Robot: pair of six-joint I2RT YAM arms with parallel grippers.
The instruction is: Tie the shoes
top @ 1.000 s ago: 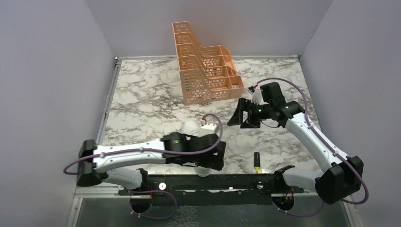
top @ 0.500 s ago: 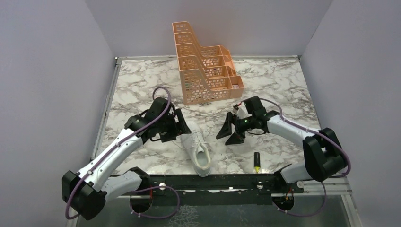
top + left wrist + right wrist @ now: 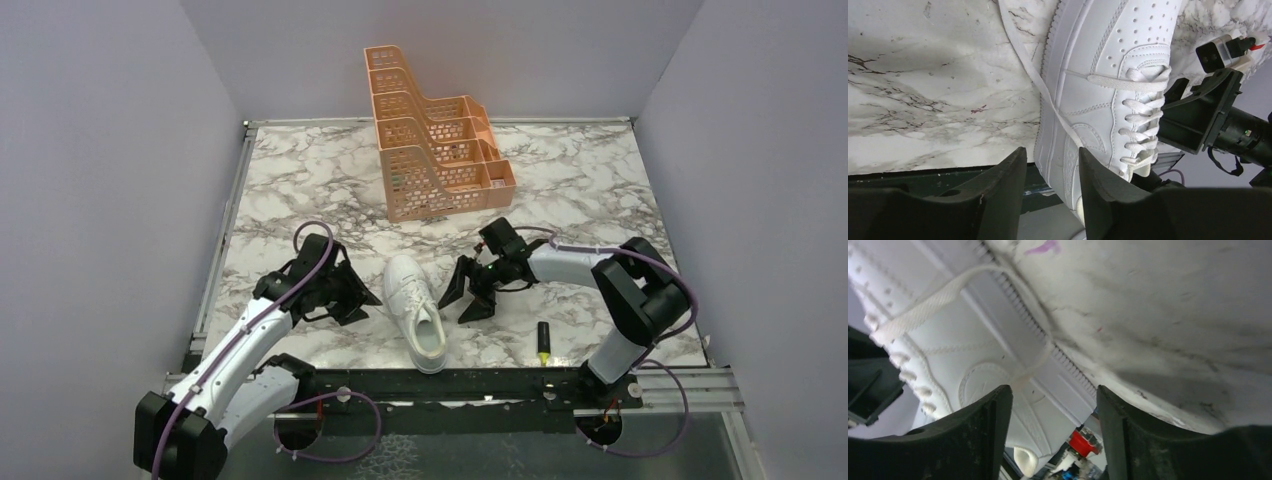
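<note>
Both arms have dropped lower, the right closing in on the sneaker (image 3: 415, 308) and the left moving off to its left, over the last half second, while the shoe itself has stayed where it was. It lies near the middle of the table (image 3: 300, 190) towards the near edge, toe pointing far and heel near, resting on its sole.

Smooth white leather covers it, with small round perforations over the toe, stitched panels and a ribbed edge along the white sole. Flat woven white laces (image 3: 1033, 75) trail loose: one runs down the shoe's left side onto the table, and another loops across its right flank.

Just left of the shoe, the left gripper (image 3: 368, 308) hovers above the surface. Its black fingers (image 3: 998, 195) are apart with a narrow gap, and nothing is pinched between them. On the right side, the right gripper (image 3: 455, 308) is spread wider, with the lace loop (image 3: 923, 305) just beyond its tips and not held.

Grey veins run through the glossy white marble pattern of the tabletop. An orange plastic rack (image 3: 430, 160) with latticed walls and stepped tiers stands at the far side. A yellow and black marker (image 3: 543, 343) lies near the front edge, right of the shoe. Plain pale lilac walls (image 3: 100, 150) close in on three sides.
</note>
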